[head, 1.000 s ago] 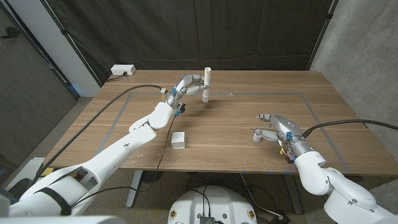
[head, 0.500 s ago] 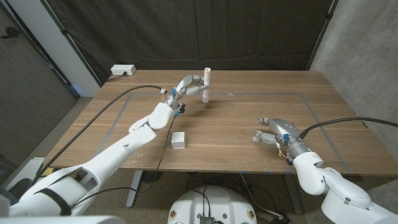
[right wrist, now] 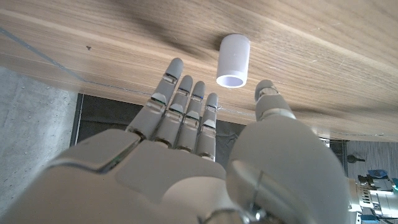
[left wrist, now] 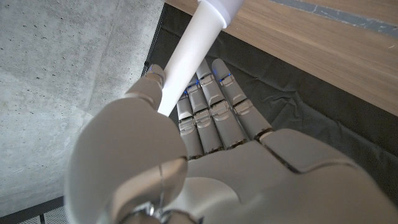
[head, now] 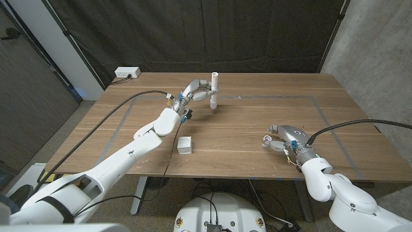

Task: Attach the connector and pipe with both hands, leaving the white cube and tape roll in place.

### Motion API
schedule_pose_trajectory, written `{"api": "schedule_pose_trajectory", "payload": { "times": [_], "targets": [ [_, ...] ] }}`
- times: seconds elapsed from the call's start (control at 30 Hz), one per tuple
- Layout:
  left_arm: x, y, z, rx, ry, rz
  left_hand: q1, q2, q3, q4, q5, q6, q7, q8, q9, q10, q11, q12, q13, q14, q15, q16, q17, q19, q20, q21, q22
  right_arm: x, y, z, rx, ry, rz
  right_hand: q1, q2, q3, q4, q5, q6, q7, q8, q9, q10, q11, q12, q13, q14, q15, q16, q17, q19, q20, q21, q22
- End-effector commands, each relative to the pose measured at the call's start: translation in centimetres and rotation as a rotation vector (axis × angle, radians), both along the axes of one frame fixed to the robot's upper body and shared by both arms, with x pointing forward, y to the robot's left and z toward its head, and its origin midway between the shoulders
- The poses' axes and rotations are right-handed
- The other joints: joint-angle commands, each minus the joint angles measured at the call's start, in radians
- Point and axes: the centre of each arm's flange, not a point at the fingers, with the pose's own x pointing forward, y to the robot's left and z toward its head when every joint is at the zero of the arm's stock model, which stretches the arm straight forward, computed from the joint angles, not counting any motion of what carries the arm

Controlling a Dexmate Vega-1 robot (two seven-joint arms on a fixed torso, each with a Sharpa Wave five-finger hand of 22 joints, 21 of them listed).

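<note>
My left hand holds the white pipe upright above the far middle of the table. In the left wrist view the pipe runs between the thumb and the fingers of that hand. The short white connector stands on the table at the front right. My right hand is just to its right, fingers apart and holding nothing. In the right wrist view the connector sits on the wood just beyond the fingertips of the spread hand. The white cube rests near the front middle.
A white power strip lies at the table's far left corner. Grey tape lines mark a rectangle on the wooden table. A black cable runs along my left arm. Dark curtains hang behind.
My right hand has lowered a little toward the table top, staying beside the connector. The left hand and pipe have barely moved.
</note>
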Motion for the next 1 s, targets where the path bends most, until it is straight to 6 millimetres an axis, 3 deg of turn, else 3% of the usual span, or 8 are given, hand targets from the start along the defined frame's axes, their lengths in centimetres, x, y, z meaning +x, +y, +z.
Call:
{"api": "schedule_pose_trajectory", "payload": {
  "times": [0.03, 0.23, 0.27, 0.7, 1.0],
  "targets": [
    [0.4, -0.3, -0.6, 0.008, 0.029, -0.021, 0.044, 0.048, 0.042, 0.031, 0.006, 0.053, 0.020, 0.005, 0.003, 0.022, -0.012, -0.003, 0.003, 0.008, -0.013, 0.005, 0.005, -0.003, -0.020, 0.009, 0.003, 0.6, 0.2, -0.1, -0.011, 0.011, -0.012, 0.023, 0.000, 0.007, 0.004, 0.002, 0.034, -0.003, 0.008, -0.001, 0.037, -0.003, 0.013, 0.000, 0.040, -0.067, 0.011, 0.001, 0.031, -0.108, 0.012, 0.005],
    [0.6, -0.2, -0.6, 0.003, 0.035, -0.021, 0.043, 0.047, 0.043, 0.032, 0.006, 0.052, 0.019, 0.003, 0.003, 0.021, -0.012, -0.004, 0.005, 0.004, -0.013, 0.003, 0.005, -0.003, -0.020, 0.009, 0.004, 0.9, 0.2, 0.0, -0.009, 0.024, -0.029, 0.041, 0.005, 0.011, 0.006, 0.001, 0.079, -0.022, 0.015, -0.004, 0.090, -0.012, 0.022, -0.002, 0.093, -0.092, 0.019, 0.000, 0.079, -0.121, 0.026, 0.007],
    [0.6, -0.2, -0.6, 0.003, 0.035, -0.020, 0.043, 0.047, 0.043, 0.032, 0.006, 0.052, 0.019, 0.003, 0.003, 0.020, -0.012, -0.004, 0.005, 0.005, -0.014, 0.003, 0.005, -0.003, -0.020, 0.009, 0.004, 1.0, 0.2, 0.0, -0.012, 0.024, -0.033, 0.045, 0.007, 0.012, 0.006, 0.001, 0.085, -0.025, 0.015, -0.004, 0.094, -0.024, 0.022, -0.002, 0.106, -0.098, 0.022, 0.000, 0.084, -0.122, 0.027, 0.007],
    [1.2, -0.3, -0.4, 0.000, 0.044, -0.027, 0.041, 0.047, 0.044, 0.033, 0.006, 0.054, 0.015, 0.003, 0.003, 0.018, -0.012, -0.006, 0.007, 0.002, -0.014, 0.003, 0.006, -0.005, -0.019, 0.010, 0.004, 1.3, 0.5, 0.0, -0.031, 0.042, -0.043, 0.047, 0.011, 0.012, 0.011, -0.002, 0.110, -0.035, 0.018, -0.004, 0.121, -0.013, 0.024, -0.002, 0.128, -0.110, 0.023, 0.001, 0.097, -0.124, 0.030, 0.009],
    [1.5, -0.3, -0.4, -0.003, 0.050, -0.022, 0.040, 0.046, 0.045, 0.033, 0.006, 0.055, 0.017, 0.002, 0.003, 0.021, -0.014, -0.006, 0.008, 0.003, -0.012, 0.003, 0.006, -0.005, -0.018, 0.010, 0.004, 1.6, 0.7, 0.2, -0.035, 0.069, -0.045, 0.061, 0.017, 0.016, 0.010, -0.005, 0.154, -0.055, 0.027, -0.005, 0.162, -0.035, 0.029, -0.003, 0.163, -0.131, 0.026, 0.001, 0.122, -0.133, 0.039, 0.011]
  ]
}}
